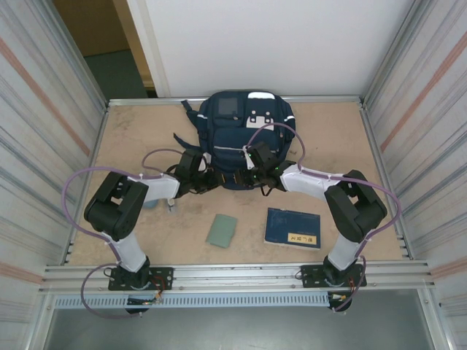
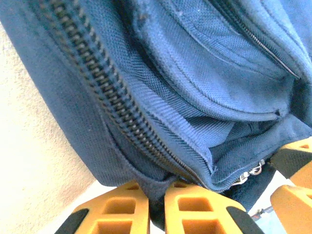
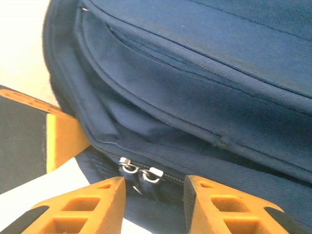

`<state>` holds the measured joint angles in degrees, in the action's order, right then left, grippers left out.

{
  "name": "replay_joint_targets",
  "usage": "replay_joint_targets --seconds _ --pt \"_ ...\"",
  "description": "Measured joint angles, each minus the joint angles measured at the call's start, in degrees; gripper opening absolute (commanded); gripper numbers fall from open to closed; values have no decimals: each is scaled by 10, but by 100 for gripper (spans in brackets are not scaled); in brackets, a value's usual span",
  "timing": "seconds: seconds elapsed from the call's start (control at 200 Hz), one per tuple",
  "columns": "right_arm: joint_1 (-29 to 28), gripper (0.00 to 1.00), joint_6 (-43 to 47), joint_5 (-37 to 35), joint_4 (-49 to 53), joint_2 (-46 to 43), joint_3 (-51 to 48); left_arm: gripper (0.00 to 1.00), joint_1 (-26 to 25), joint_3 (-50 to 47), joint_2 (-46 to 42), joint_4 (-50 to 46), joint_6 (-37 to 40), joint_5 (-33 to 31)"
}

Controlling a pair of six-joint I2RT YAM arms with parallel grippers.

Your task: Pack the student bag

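Student bag point(image 1: 235, 138) lies at the far middle of the table point(image 1: 146, 131), close to the back wall, and both my arms reach in at its near edge. My left jaws are closed almost fully, with a fold of the bag's navy fabric pinched between the orange fingers point(image 2: 122, 214), just below a long run of zipper teeth point(image 2: 107, 92). My right jaws stand partly open and grip nothing, with two silver zipper pulls point(image 3: 129, 166) just past the gap; nearer me on the table, a dark blue book point(image 1: 292, 227) and a grey-green flat piece point(image 1: 221, 230) lie apart from the bag.
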<state>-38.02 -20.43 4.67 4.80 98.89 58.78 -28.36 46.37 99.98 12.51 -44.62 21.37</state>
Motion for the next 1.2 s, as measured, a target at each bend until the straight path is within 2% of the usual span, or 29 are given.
replay_joint_targets --seconds 0.195,0.376,0.486,0.606,0.837,0.952,1.037,1.127,1.197 --pt "0 27 2 -8 15 5 6 5 -15 0 -5 -3 26 -25" --pt "-26 37 2 -19 34 8 12 3 -22 -10 -18 0 35 -33" --pt "-35 38 -1 -28 43 16 18 0 -25 -11 -26 -5 39 -33" --pt "-37 31 -18 -62 50 28 32 0 -28 -15 -39 -2 40 -31" --pt "-47 34 -63 -123 83 51 72 0 -30 -26 -70 9 40 -26" --pt "-52 30 -82 -148 101 61 89 0 -30 -30 -74 11 42 -23" --pt "-52 10 -92 -156 105 64 90 0 -30 -34 -75 17 43 -20" --pt "-53 6 -109 -154 108 65 90 0 -33 -41 -75 24 44 -17" --pt "-52 6 -118 -151 110 65 91 20 -33 -42 -75 24 48 -17"
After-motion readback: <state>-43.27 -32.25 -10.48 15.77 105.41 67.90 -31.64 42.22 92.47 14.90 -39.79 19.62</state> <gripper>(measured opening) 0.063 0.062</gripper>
